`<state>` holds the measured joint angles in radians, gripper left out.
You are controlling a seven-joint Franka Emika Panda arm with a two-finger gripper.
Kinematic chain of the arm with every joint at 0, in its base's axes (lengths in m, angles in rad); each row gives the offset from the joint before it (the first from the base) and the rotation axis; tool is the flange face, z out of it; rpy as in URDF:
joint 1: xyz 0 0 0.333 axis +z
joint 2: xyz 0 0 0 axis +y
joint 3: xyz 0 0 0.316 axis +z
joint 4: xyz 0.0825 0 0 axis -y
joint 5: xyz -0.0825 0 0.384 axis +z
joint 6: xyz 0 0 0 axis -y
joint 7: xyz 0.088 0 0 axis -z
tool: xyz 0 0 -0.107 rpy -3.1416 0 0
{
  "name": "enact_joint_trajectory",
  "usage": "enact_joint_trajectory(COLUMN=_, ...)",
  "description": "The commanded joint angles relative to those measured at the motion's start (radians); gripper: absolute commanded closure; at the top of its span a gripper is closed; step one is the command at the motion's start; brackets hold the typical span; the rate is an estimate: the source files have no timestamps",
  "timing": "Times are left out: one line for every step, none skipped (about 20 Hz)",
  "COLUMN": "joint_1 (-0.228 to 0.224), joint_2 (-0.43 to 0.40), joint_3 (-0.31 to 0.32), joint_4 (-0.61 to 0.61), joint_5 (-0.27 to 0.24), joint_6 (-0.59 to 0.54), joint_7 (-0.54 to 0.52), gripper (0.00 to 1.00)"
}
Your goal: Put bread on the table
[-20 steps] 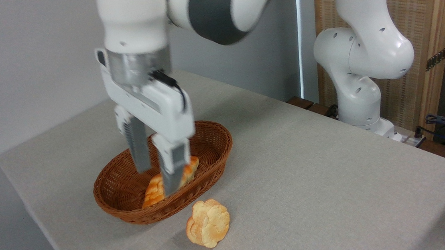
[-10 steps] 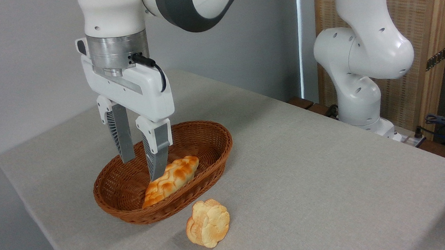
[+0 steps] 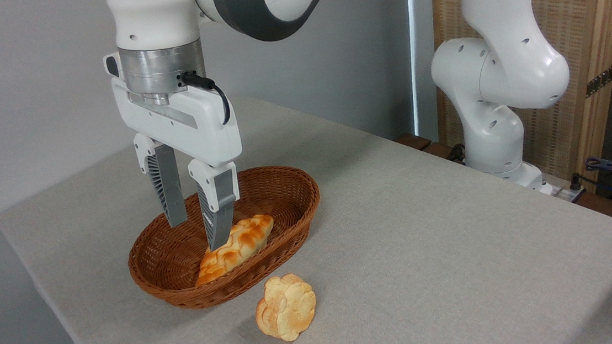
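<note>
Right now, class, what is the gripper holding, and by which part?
Nothing. The gripper hangs open and empty above the basket.

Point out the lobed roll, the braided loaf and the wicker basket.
lobed roll (image 3: 286,308): fixed camera, its pale flat face.
braided loaf (image 3: 236,248): fixed camera, middle of its glossy top.
wicker basket (image 3: 296,185): fixed camera, its far right rim.

A single fixed camera stood off the near side of the surface (image 3: 429,250), raised somewhat above it and angled downward toward the far wall. It sat fairly close, so the arm's upper links were cropped at the top edge. The surface's left rounded corner and the arm's base at far right both fell within frame.
</note>
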<state>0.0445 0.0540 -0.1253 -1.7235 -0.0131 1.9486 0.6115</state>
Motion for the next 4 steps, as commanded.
enact_joint_trajectory(joint_1=0.003, joint_2=0.004, joint_3=0.006, joint_4=0.021, joint_5=0.002, joint_6=-0.022, joint_7=-0.024, gripper=0.0)
enact_joint_trajectory(joint_1=0.005, joint_2=0.004, joint_3=0.006, joint_4=0.021, joint_5=-0.004, joint_6=-0.022, joint_7=-0.024, gripper=0.0)
enact_joint_trajectory(joint_1=0.005, joint_2=0.004, joint_3=0.007, joint_4=0.021, joint_5=-0.014, joint_6=-0.023, joint_7=-0.022, gripper=0.0)
enact_joint_trajectory(joint_1=0.006, joint_2=0.003, joint_3=0.009, joint_4=0.021, joint_5=-0.016, joint_6=-0.023, joint_7=-0.021, gripper=0.0)
